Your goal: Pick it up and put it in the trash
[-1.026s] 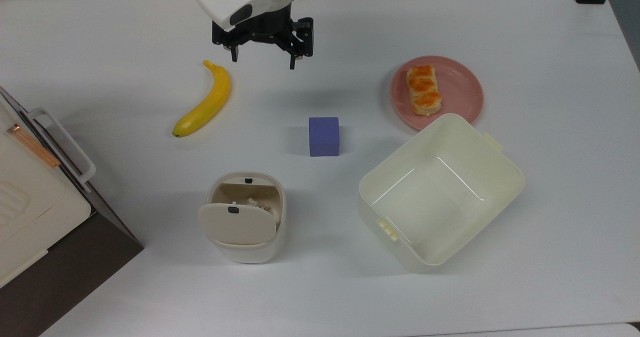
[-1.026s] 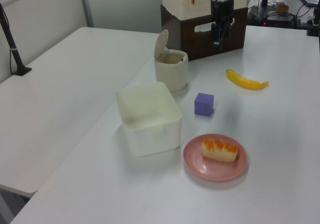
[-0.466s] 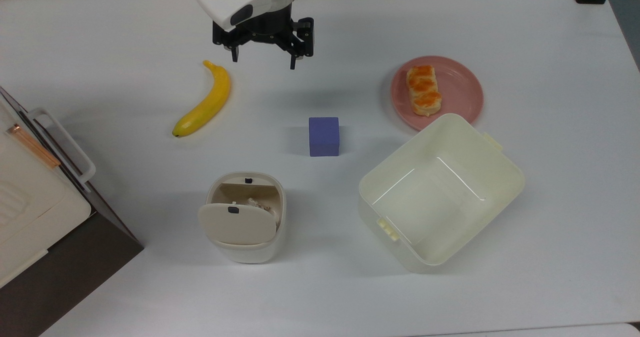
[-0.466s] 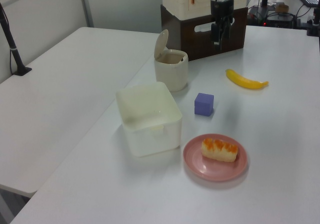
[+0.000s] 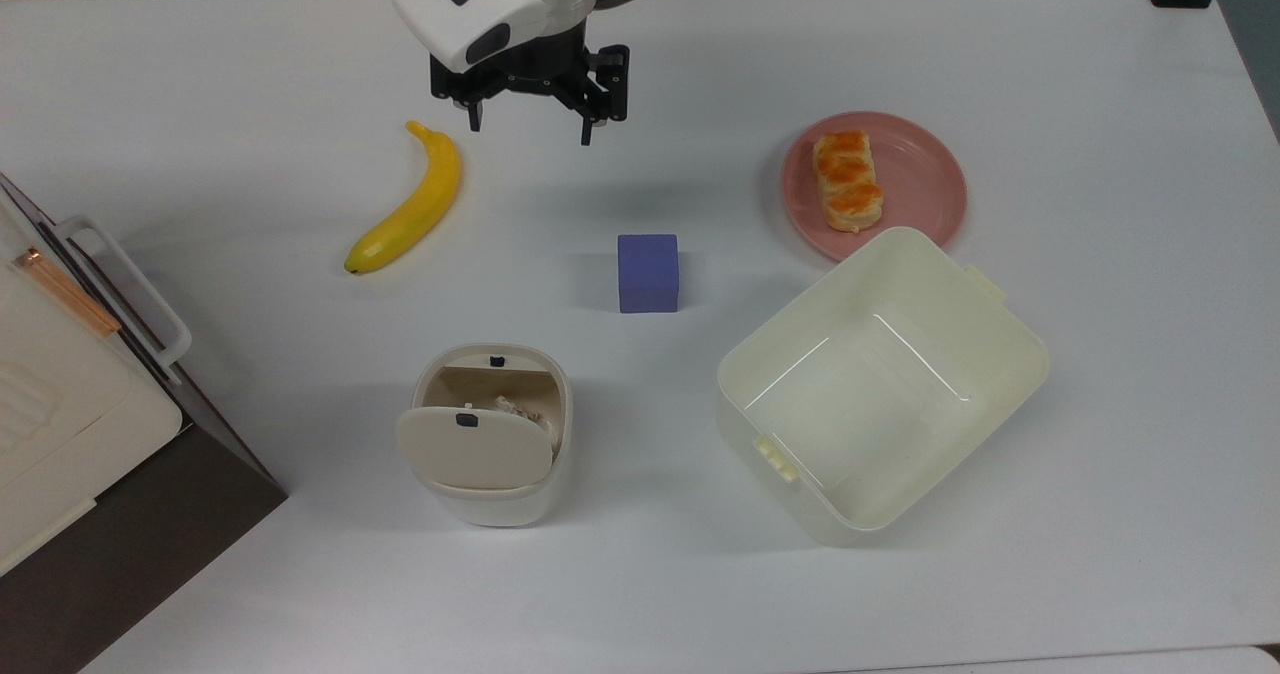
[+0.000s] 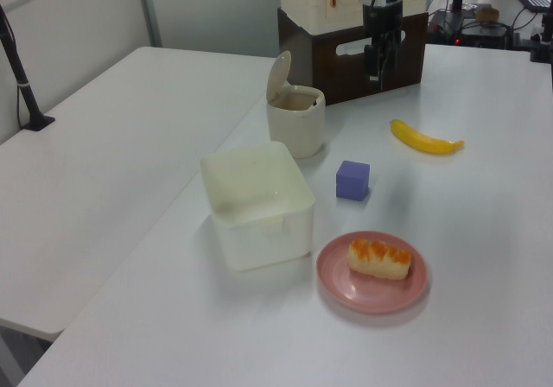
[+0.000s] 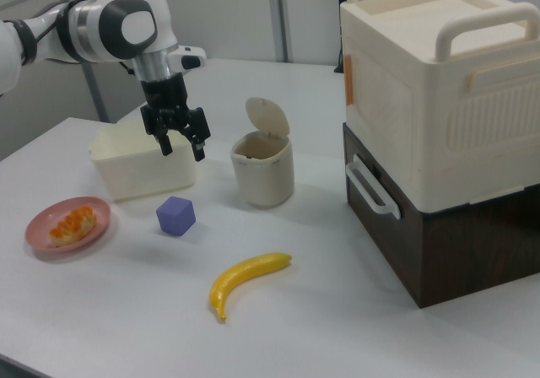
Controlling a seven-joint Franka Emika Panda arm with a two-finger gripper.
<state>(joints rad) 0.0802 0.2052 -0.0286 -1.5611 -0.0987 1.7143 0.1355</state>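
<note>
The cube sits on the table between the banana and the tub, just beyond the trash; the end effector, fingers spread and empty, hangs well apart from the cube, toward the top view's upper left.

Layout on the white bench, top view. Small purple-blue cube stood at centre. Cream-white rounded bin sat below it toward the top view's left; large cream rectangular tub toward the top view's right. Pink round plate, bearing a pastry, lay above the tub. Yellow banana lay at the cube's upper left. Black two-finger claw hung above all, apart from everything.
</note>
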